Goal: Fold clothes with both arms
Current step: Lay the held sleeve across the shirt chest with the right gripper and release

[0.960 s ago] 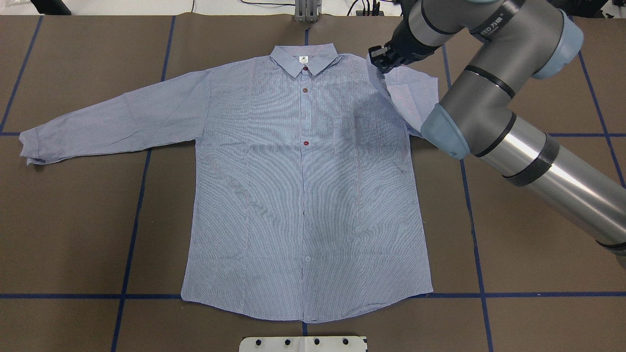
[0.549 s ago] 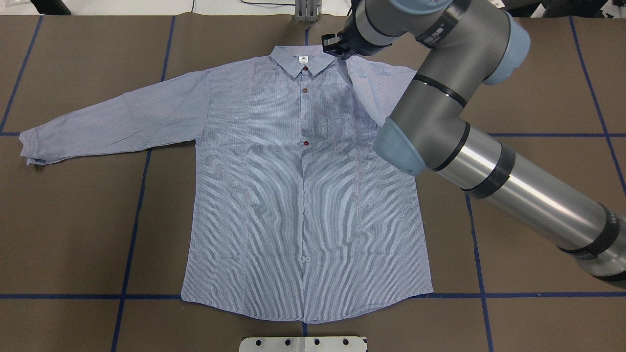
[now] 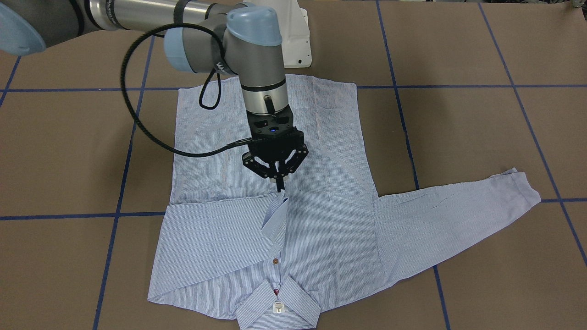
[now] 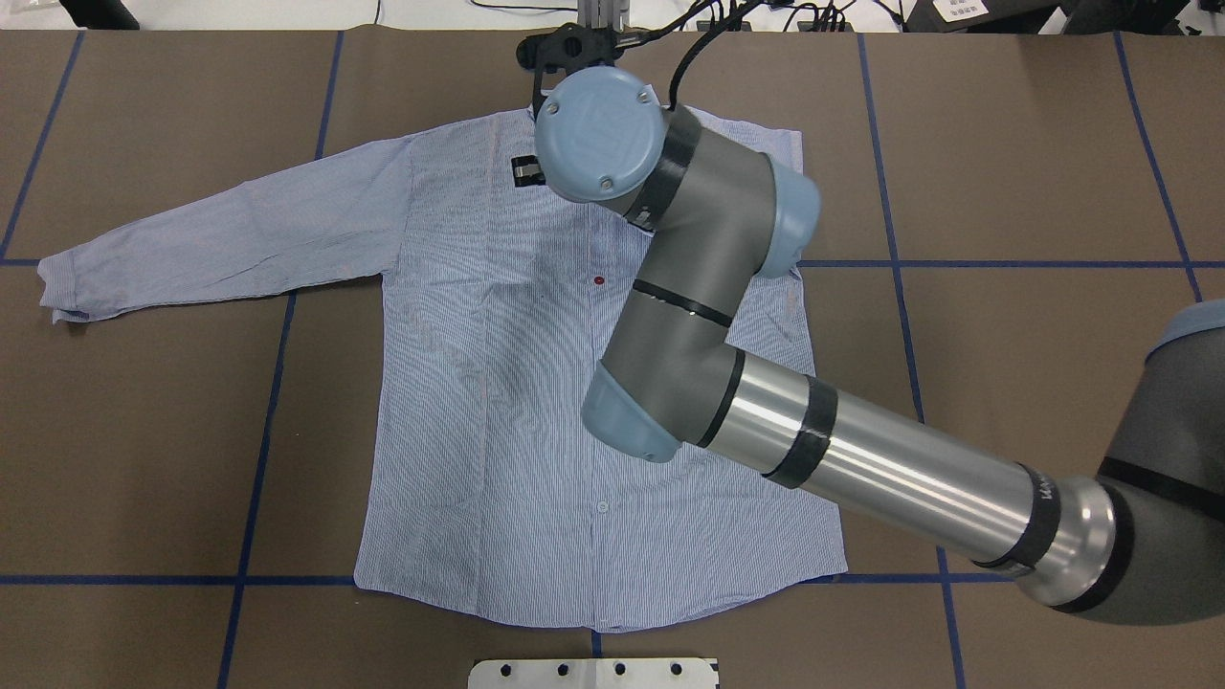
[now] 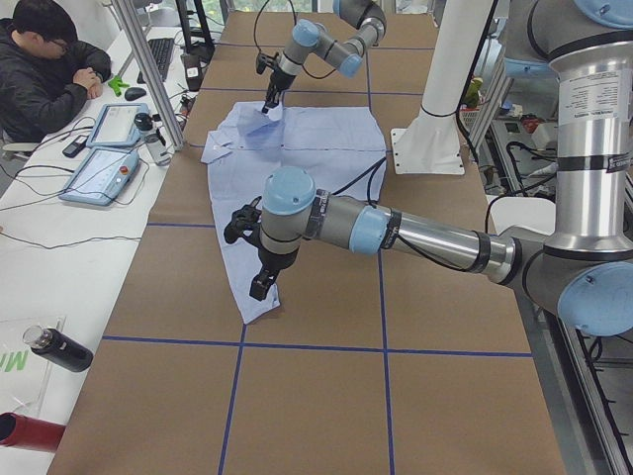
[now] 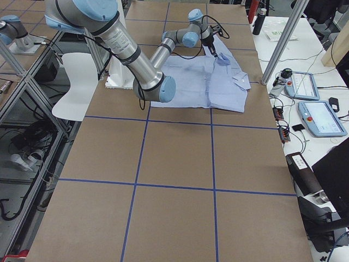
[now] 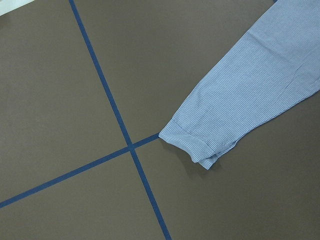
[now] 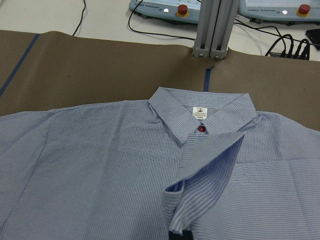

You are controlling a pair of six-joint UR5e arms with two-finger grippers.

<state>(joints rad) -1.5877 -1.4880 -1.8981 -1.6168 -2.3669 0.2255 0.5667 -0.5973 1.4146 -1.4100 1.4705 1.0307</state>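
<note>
- Light blue striped button-up shirt (image 4: 498, 402) lies flat on brown paper-covered table (image 4: 1053, 191)
- Black right gripper (image 3: 278, 183) is clamped on sleeve cuff (image 3: 275, 213) over the chest; we read that as folding it inward
- Black left gripper (image 5: 259, 287) hangs above other cuff (image 7: 195, 145); it's open and empty

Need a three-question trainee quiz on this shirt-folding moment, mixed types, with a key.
1. True or false: the right arm's end effector grips a cuff of the light blue striped button-up shirt.
2. Multiple choice: the shirt's other sleeve lies A) folded over the chest B) stretched flat on the brown table C) hanging off the table.
3. Fill in: the white neck label sits inside the ____.
Key: 1 true; 2 B; 3 collar.
</note>
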